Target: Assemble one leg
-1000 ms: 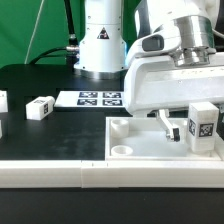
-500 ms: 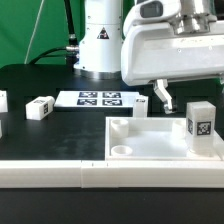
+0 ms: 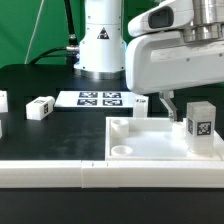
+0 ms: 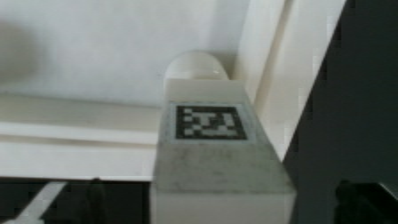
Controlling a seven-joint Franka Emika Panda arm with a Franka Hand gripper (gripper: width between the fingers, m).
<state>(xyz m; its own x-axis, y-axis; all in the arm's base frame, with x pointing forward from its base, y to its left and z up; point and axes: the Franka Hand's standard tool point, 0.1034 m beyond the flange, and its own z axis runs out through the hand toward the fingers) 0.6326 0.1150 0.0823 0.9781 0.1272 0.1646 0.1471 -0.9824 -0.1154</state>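
With the leg (image 3: 201, 125) standing upright in the white tray-like panel's (image 3: 120, 128) corner at the exterior view's right and the fingers (image 3: 166, 103) spread, gripping nothing, closing squarely on its flat sides and keeping it vertical should seat it properly.

In the exterior view, the pincer (image 3: 180, 108) is showing only one finger (image 3: 168, 104). The other is lying out of sight, and the white housing is running off the upper and right edges. The tray (image 3: 140, 150) is running off the right edge. A white part (image 3: 3, 101) is getting cut at the left edge. The marker board (image 3: 100, 98) tags are showing too small to read. The wrist view is blurring, with the leg (image 4: 214, 150) overrunning its edge.
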